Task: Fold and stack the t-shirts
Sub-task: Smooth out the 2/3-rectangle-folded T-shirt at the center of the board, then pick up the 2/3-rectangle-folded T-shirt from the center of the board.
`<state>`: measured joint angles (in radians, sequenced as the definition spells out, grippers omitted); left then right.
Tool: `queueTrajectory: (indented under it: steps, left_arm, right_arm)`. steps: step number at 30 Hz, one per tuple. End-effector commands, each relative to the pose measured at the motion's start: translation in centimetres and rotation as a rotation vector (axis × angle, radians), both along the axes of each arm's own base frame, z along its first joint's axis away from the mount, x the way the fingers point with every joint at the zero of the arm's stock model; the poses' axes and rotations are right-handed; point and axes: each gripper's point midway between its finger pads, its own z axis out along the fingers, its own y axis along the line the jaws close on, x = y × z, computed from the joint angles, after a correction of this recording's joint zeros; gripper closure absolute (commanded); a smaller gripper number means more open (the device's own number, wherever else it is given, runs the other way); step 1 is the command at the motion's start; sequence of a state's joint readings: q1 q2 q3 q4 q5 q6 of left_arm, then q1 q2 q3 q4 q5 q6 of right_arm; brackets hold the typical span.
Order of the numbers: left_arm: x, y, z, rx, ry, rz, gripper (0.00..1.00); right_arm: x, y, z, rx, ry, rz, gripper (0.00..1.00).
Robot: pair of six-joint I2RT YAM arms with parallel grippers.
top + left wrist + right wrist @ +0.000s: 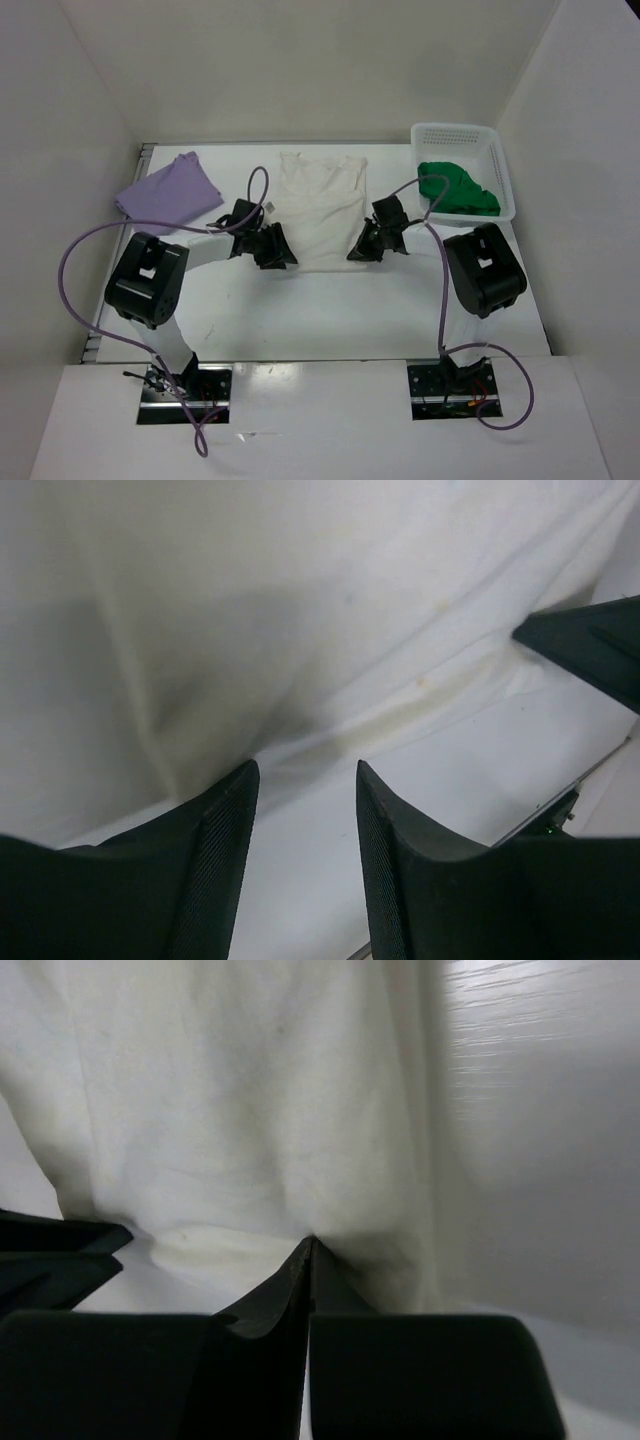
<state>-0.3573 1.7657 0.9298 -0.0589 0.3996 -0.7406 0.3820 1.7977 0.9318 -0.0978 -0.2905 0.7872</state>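
The white t-shirt (320, 205) lies spread flat in the middle of the table, hem towards me. My left gripper (272, 250) is open at its near left hem corner. In the left wrist view the gripper (305, 770) has bare table between its fingers and the shirt's edge (300, 610) just ahead of the tips. My right gripper (362, 250) is at the near right hem corner. In the right wrist view it (311, 1242) is shut, with the white cloth (250, 1090) puckering at its tip. The lavender t-shirt (170, 190) lies folded at the back left. The green t-shirt (458, 190) lies crumpled in the basket.
The white perforated basket (455, 130) stands at the back right against the wall. White walls enclose the table (320, 310) on three sides. Purple cables arc over both arms. The right gripper's finger (590, 645) shows at the right edge of the left wrist view.
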Motion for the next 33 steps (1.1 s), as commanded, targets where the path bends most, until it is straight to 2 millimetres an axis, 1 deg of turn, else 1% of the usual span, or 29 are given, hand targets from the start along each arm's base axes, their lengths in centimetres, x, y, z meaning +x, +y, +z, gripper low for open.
queueTrajectory:
  steps: [1,2,3,5,6,7,8,10,11,12,13,15,16,17,19,20,21,22,23,24,25,26,27,28,29,30,31,32,33]
  left_arm:
    - [-1.1,3.6,-0.5,0.117,0.015,0.028,0.48]
    - [-1.5,4.4,-0.3,0.141,0.023,0.037,0.48]
    - [-1.3,4.7,1.4,0.132,-0.020,0.041,0.48]
    - [-1.2,5.1,3.6,0.122,-0.051,0.055,0.46]
    - [-0.6,5.1,5.6,0.116,-0.112,0.056,0.46]
    - [-0.4,5.1,6.4,0.114,-0.120,0.057,0.49]
    - [0.3,4.6,7.7,0.090,-0.150,0.049,0.52]
    - [0.6,3.2,7.9,0.015,-0.127,0.030,0.60]
    - [0.9,2.8,7.8,-0.011,-0.121,0.032,0.67]
    - [0.7,2.3,6.7,-0.030,-0.085,0.027,0.70]
    - [0.9,1.7,6.4,-0.048,-0.081,0.018,0.71]
    - [1.0,0.7,5.1,-0.064,-0.042,0.007,0.71]
    - [0.9,-0.1,4.8,-0.072,-0.037,-0.017,0.71]
    - [0.8,-0.1,4.0,-0.065,-0.015,-0.017,0.71]
    - [-0.1,-1.1,2.1,-0.074,0.038,-0.045,0.71]
    - [-0.4,-1.0,1.4,-0.070,0.050,-0.045,0.71]
    - [-1.8,-0.5,-0.2,-0.057,0.103,-0.036,0.71]
    - [-2.5,-0.3,-1.1,-0.049,0.126,-0.034,0.71]
    - [-3.4,0.1,-1.9,-0.040,0.152,-0.033,0.71]
    - [-4.1,0.3,-1.9,-0.038,0.157,-0.033,0.71]
    - [-5.9,1.0,-2.7,-0.023,0.203,-0.031,0.71]
    - [-6.6,1.4,-2.9,-0.009,0.211,-0.024,0.71]
    - [-6.9,1.6,-2.0,-0.009,0.193,-0.013,0.70]
    - [-8.0,2.2,-2.1,0.008,0.219,-0.007,0.70]
    - [-9.0,2.7,-2.2,0.026,0.233,-0.009,0.70]
    - [-9.4,3.0,-1.4,0.028,0.211,-0.004,0.69]
    - [-10.4,3.4,-1.3,0.040,0.233,-0.011,0.69]
    - [-11.0,3.6,-1.1,0.046,0.234,-0.019,0.69]
    - [-11.7,4.1,-0.8,0.054,0.225,-0.013,0.69]
  right_arm:
    - [-0.2,-4.7,-1.1,-0.156,0.004,-0.086,1.00]
    - [0.0,-4.7,-0.7,-0.156,-0.012,-0.079,1.00]
    - [-0.2,-5.2,-0.3,-0.156,-0.011,-0.089,1.00]
    - [-0.7,-5.1,0.3,-0.146,-0.010,-0.073,1.00]
    - [-1.0,-5.0,0.6,-0.141,-0.010,-0.057,1.00]
    - [-0.5,-4.6,2.2,-0.120,-0.043,-0.054,1.00]
    - [-0.6,-4.7,2.8,-0.117,-0.049,-0.054,1.00]
    - [0.3,-4.3,5.7,-0.087,-0.114,-0.068,0.99]
    - [0.3,-4.1,6.1,-0.072,-0.117,-0.071,0.99]
    - [0.4,-3.7,6.6,-0.049,-0.120,-0.057,0.99]
    - [0.5,-3.2,7.0,-0.026,-0.131,-0.044,0.97]
    - [0.6,-2.6,6.1,0.001,-0.107,-0.031,0.97]
    - [0.3,-2.2,5.3,0.002,-0.091,-0.026,0.97]
    - [-0.3,-2.4,3.6,-0.010,-0.060,-0.025,0.97]
    - [-0.9,-1.7,2.0,-0.002,-0.025,0.002,0.97]
    - [-1.9,-1.3,0.7,-0.015,0.010,0.019,0.97]
    - [-2.7,-1.2,-0.8,-0.043,0.045,0.028,0.97]
    - [-2.8,-1.5,-1.5,-0.056,0.050,0.022,0.97]
    - [-3.7,-2.0,-2.4,-0.069,0.072,0.010,0.97]
    - [-4.4,-2.4,-3.1,-0.080,0.094,-0.003,0.97]
    - [-4.8,-2.5,-3.5,-0.074,0.112,-0.023,0.99]
    - [-6.1,-3.2,-4.1,-0.084,0.132,-0.041,0.99]
    - [-6.8,-3.5,-4.2,-0.088,0.141,-0.060,0.99]
    - [-7.2,-3.3,-3.1,-0.064,0.126,-0.078,0.99]
    - [-8.8,-3.9,-3.6,-0.071,0.158,-0.089,0.99]
    - [-9.6,-4.1,-3.4,-0.077,0.162,-0.094,0.99]
    - [-9.7,-4.1,-1.9,-0.054,0.129,-0.104,0.99]
    - [-11.2,-4.3,-1.9,-0.049,0.150,-0.116,0.99]
    - [-11.9,-4.9,-1.6,-0.063,0.158,-0.134,0.99]
